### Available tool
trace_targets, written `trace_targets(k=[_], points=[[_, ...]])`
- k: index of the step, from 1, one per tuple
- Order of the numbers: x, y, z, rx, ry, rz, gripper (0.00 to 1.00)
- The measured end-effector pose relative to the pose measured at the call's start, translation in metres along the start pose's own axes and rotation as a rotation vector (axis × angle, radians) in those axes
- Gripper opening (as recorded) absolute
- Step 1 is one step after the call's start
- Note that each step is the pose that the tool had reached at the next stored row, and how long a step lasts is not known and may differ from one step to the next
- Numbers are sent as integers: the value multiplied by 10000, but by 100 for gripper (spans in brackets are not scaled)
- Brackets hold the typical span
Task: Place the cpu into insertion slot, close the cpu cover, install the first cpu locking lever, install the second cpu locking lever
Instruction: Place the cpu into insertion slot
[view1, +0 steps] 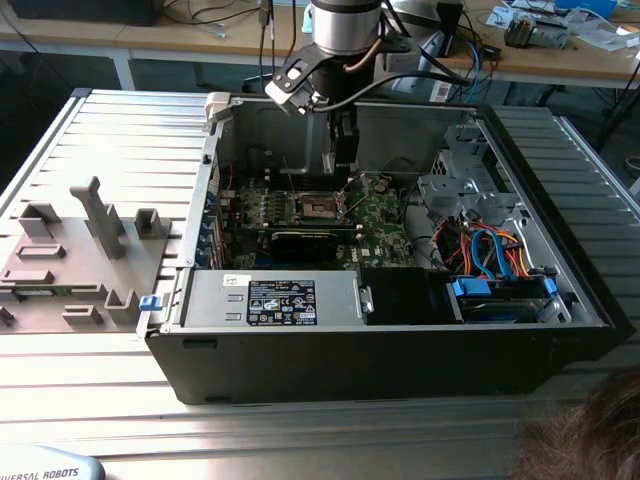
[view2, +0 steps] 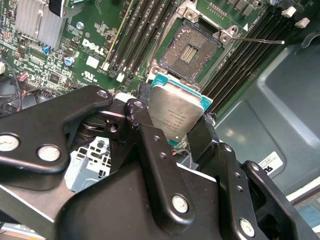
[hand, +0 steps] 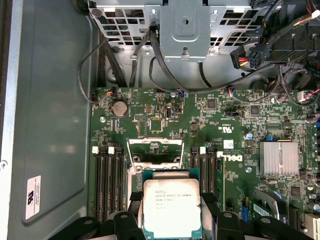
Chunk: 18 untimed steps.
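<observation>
The gripper (view2: 172, 127) has its jaws pinched in on the cpu (view2: 176, 107). There's one of its fingers (view2: 136, 111) on each of two opposite edges, and the silver lid faces back toward the wrist cameras. The first wrist view shows the same grip, with the cpu (hand: 171, 207) sitting flat between the two black tips.

The insertion slot (view2: 192, 50) is out just past the fingertips. It's open and bare with the contact field showing, and the cpu hangs clear of it, not seated. The cpu cover (hand: 155, 141) is flipped up, standing on the far side of the slot from the jaws. A thin wire lever (view2: 260, 39) pokes out off to one side of the slot, lying loose across the long memory slots (view2: 245, 57). More of those slots run along the other side of the jaws too.

In the exterior view the gripper (view1: 343, 165) hangs down inside the open computer case (view1: 400, 360). It's right over the motherboard (view1: 380, 225), and the slot (view1: 318, 205) is just beneath its tips.
</observation>
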<state>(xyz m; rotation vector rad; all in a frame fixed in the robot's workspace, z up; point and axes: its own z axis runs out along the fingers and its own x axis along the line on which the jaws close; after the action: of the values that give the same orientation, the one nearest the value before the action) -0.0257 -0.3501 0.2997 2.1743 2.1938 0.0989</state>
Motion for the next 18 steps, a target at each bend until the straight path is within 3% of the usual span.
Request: trace_targets(k=[18], points=[[0, -3, 41, 0, 0, 0, 54]])
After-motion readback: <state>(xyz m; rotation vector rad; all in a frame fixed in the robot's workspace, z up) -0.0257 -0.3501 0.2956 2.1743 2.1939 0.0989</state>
